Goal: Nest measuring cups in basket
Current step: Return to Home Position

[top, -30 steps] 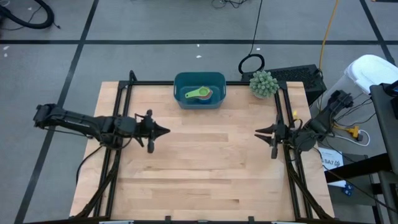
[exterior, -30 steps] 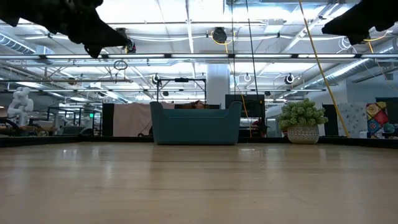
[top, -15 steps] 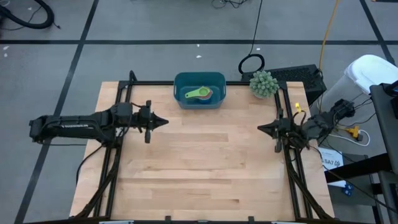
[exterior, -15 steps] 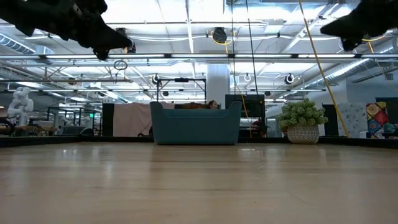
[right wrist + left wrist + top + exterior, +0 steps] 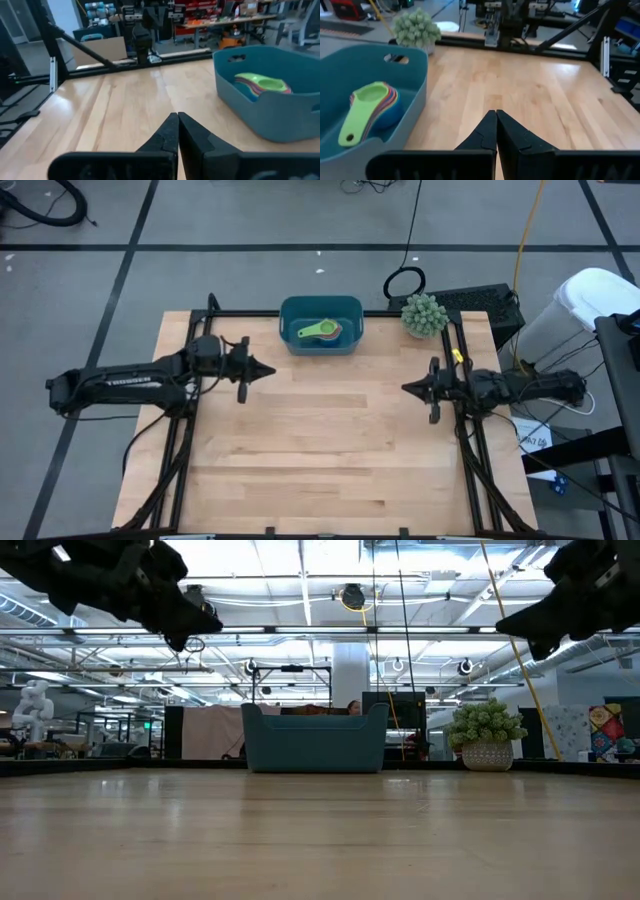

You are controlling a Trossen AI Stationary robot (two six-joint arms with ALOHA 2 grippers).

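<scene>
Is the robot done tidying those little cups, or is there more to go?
Nearly done, it seems. The measuring cups sit nested, green on top, inside the basket. Nothing is in hand: the left gripper and right gripper hang shut and empty above the table. No loose cups show there; only retreating to rest seems left.

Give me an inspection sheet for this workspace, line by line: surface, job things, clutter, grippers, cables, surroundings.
Surface: light wooden table, no spills seen.
Job's things: measuring cups nested, green on top, inside the teal basket at the far edge.
Clutter: green plant ball at the far right corner.
Grippers: left gripper and right gripper raised over opposite sides, jaws shut, holding nothing.
Cables: yellow cable and black cable loop on the floor beyond the table.
Surroundings: grey floor around the table.
</scene>
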